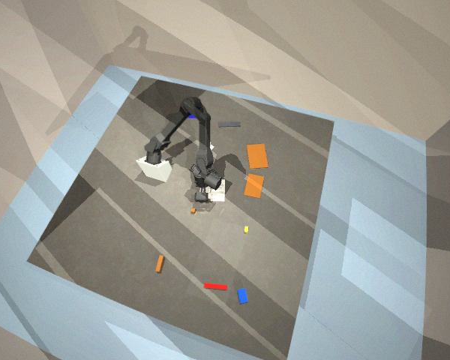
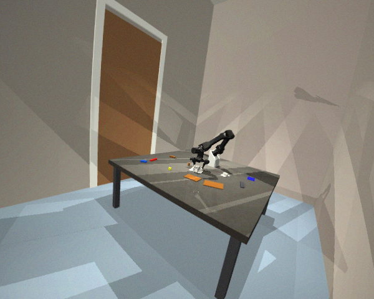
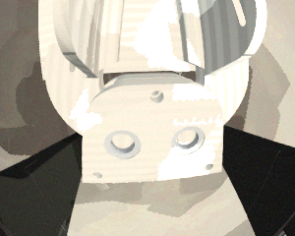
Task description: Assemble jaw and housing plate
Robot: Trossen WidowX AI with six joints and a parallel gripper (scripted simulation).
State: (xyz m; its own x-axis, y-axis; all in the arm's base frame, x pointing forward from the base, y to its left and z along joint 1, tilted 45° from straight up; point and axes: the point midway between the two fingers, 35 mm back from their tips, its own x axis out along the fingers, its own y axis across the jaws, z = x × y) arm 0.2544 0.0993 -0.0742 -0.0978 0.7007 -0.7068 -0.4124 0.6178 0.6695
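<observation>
My gripper points down and is shut on the white housing plate, with one dark finger at each side edge. The plate shows two large rimmed holes and several small ones. It lies over the front of the white gripper assembly, whose curved walls show behind it in the wrist view. I cannot tell whether the stubs are in the holes or whether the plate is fully seated. The pins and gear teeth are hidden. A small white part lies apart; its kind is unclear.
Two orange slabs lie beside the assembly. A small orange block is close to my gripper. A yellow block and a red bar lie farther off.
</observation>
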